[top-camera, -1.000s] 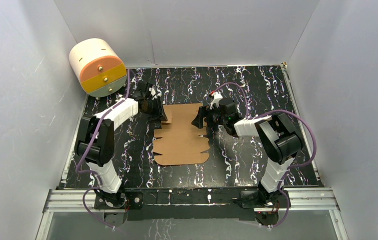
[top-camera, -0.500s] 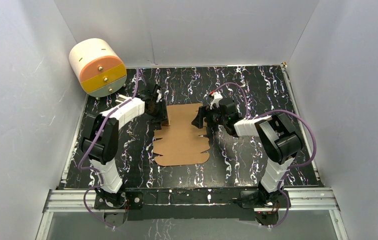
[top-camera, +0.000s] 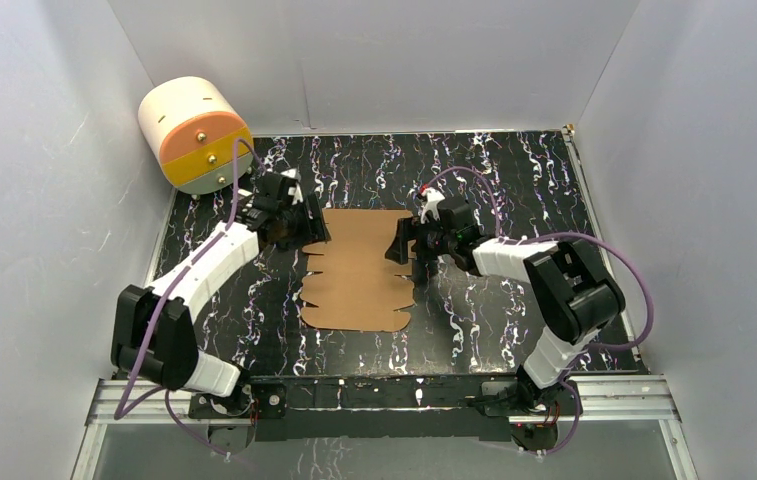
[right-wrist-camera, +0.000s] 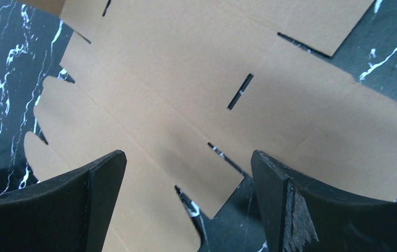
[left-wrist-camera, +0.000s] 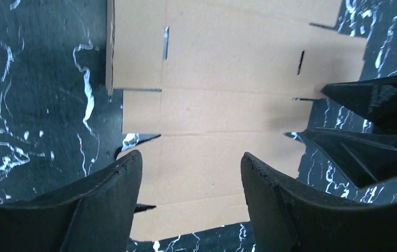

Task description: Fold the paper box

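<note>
Where the left arm [top-camera: 209,265] and right arm [top-camera: 574,290] were bolted: near edge of the counter [top-camera: 514,180].
Paper box [top-camera: 359,270]: unfolded brown sheet, lay flat mid-counter between both arms.
Left jaws: spread, nothing between them, over the sheet's far left corner.
Right jaws: spread wide, empty, over the sheet's right edge.
Drawer unit [top-camera: 196,135]: stood at the far left corner, apart from the sheet.

My left arm [top-camera: 204,265] stretched forward, left gripper [left-wrist-camera: 191,160] parted, my right arm [top-camera: 499,255] bent, right gripper [right-wrist-camera: 188,157] spread wide.
</note>
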Available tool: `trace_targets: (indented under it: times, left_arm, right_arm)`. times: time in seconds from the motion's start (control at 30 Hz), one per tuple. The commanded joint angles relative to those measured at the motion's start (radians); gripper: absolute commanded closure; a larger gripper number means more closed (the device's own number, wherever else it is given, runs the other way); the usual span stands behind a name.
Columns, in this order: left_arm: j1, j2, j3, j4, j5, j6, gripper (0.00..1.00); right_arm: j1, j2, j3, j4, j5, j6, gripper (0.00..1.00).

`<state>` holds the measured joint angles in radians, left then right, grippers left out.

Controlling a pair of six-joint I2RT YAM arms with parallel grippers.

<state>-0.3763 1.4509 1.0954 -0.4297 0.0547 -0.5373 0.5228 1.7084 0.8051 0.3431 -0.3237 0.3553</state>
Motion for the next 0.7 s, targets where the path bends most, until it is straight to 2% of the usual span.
trace_targets:
  times: [0.0, 0.1, 0.27, 0.53, 0.67]
  left_arm:
    - [-0.004, -0.069, -0.102, 0.011, 0.027, -0.031, 0.33]
    - [-0.004, -0.096, -0.126, 0.027, 0.042, -0.033, 0.29]
    - [0.024, -0.077, -0.067, 0.059, 0.026, -0.003, 0.21]
    - [0.109, 0.105, 0.09, 0.042, -0.005, 0.074, 0.21]
    - [0.117, 0.192, 0.157, 0.01, -0.056, 0.122, 0.26]
  right_arm:
    - [0.023, -0.086, -0.019, -0.05, 0.017, -0.018, 0.01]
    - [0.023, -0.123, -0.019, -0.085, 0.067, -0.027, 0.01]
    - [0.023, -0.122, 0.055, -0.149, 0.126, -0.066, 0.01]
    - [0.023, -0.021, 0.189, -0.183, 0.213, -0.106, 0.01]
    - [0.023, 0.002, 0.209, -0.181, 0.212, -0.11, 0.01]
